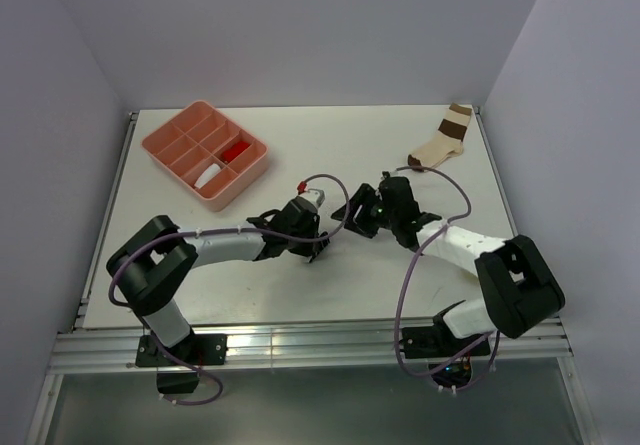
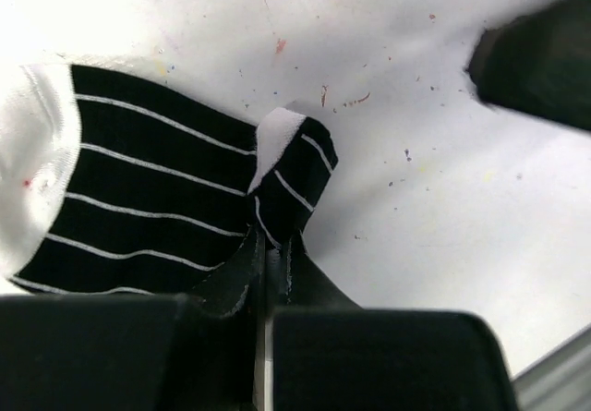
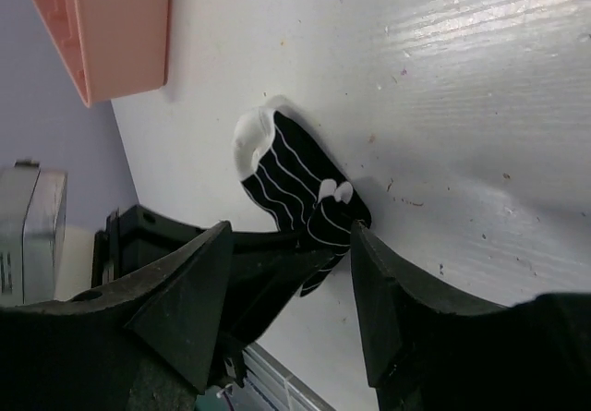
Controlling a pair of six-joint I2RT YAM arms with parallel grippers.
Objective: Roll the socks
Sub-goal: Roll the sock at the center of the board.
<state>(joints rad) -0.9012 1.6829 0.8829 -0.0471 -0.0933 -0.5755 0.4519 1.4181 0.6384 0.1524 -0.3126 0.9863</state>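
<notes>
Pinches tight, with the left gripper, the folded-over end of the black-and-white striped sock, flat on the table between the 2 arms, probably to stop the first turn of the roll from springing back. Holds the right gripper part open astride that same fold (contact with the fabric hard to tell), seemingly making room for a fresh grip. Shows, in the pink tray at far left, 1 white bundle and 1 red bundle, likely finished socks.

Knit cloth striped sock, glossy table
</notes>
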